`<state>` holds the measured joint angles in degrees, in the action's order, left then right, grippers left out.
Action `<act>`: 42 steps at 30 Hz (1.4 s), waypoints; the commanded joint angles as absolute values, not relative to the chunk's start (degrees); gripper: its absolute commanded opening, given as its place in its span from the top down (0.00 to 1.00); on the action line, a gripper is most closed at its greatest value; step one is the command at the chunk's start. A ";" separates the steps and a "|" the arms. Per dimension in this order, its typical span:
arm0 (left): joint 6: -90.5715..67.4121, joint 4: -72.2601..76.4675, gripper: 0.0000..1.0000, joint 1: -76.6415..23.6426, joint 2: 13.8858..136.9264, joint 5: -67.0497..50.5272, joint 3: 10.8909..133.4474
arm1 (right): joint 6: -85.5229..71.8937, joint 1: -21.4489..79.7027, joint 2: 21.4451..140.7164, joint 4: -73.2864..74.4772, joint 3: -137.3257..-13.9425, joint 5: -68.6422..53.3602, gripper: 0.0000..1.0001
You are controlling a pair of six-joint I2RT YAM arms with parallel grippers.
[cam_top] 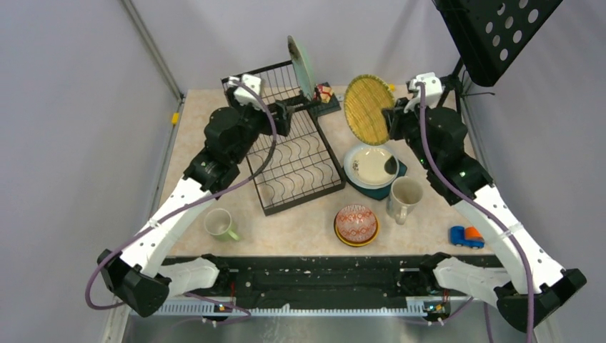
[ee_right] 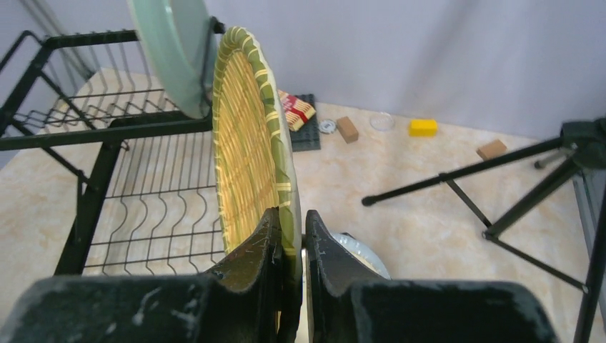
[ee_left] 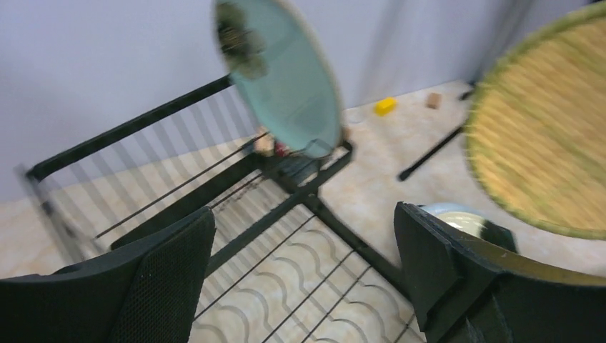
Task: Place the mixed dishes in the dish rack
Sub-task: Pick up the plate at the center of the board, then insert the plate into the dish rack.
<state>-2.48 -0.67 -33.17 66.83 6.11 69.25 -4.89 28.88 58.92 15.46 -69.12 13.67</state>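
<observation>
The black wire dish rack stands at the middle back of the table. A pale teal plate stands upright in its raised section, also seen in the left wrist view. My left gripper hangs open and empty over the rack's wavy dividers, just below that plate. My right gripper is shut on the rim of a yellow woven plate, held on edge to the right of the rack. A cream plate lies on a white and a dark teal plate.
A cream mug, a red-patterned bowl nested in a yellow one, and a light-green mug sit near the front. A blue toy car lies front right. The black music stand and its tripod legs occupy the back right.
</observation>
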 commanded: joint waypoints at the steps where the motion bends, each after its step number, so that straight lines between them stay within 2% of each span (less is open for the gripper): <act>1: -10.35 -4.15 0.01 -26.08 63.33 15.03 67.93 | -0.36 33.65 58.43 7.63 -74.65 15.37 1.00; 3: -15.76 -5.68 0.01 -21.09 61.32 18.81 66.65 | 1.31 35.18 58.72 6.48 -75.09 13.91 1.00; 8: -21.00 -8.76 0.01 -12.90 59.38 18.69 64.49 | 3.75 40.37 61.56 4.29 -76.64 14.07 1.00; 15: -26.08 -11.69 0.01 -7.66 60.78 15.87 64.37 | 10.37 47.04 66.54 1.16 -79.95 15.19 1.00; 21: -29.13 -11.22 0.01 -6.20 62.95 9.58 64.13 | 11.95 47.99 70.31 1.65 -83.27 14.43 1.00; 27: -30.49 -11.96 0.03 -5.81 65.81 6.16 65.26 | 13.07 50.39 78.68 3.88 -93.95 28.62 1.00; 31: -31.11 -10.96 0.04 -5.46 66.87 4.80 64.96 | 13.45 51.43 85.77 8.84 -103.72 32.21 1.00; 37: -31.20 -10.64 0.07 -5.27 67.71 3.04 65.11 | 23.19 56.74 94.55 -0.84 -109.49 43.07 1.00; 42: -30.94 -10.46 0.08 -5.11 67.47 3.16 64.85 | 27.45 58.41 105.68 -0.16 -122.28 50.38 1.00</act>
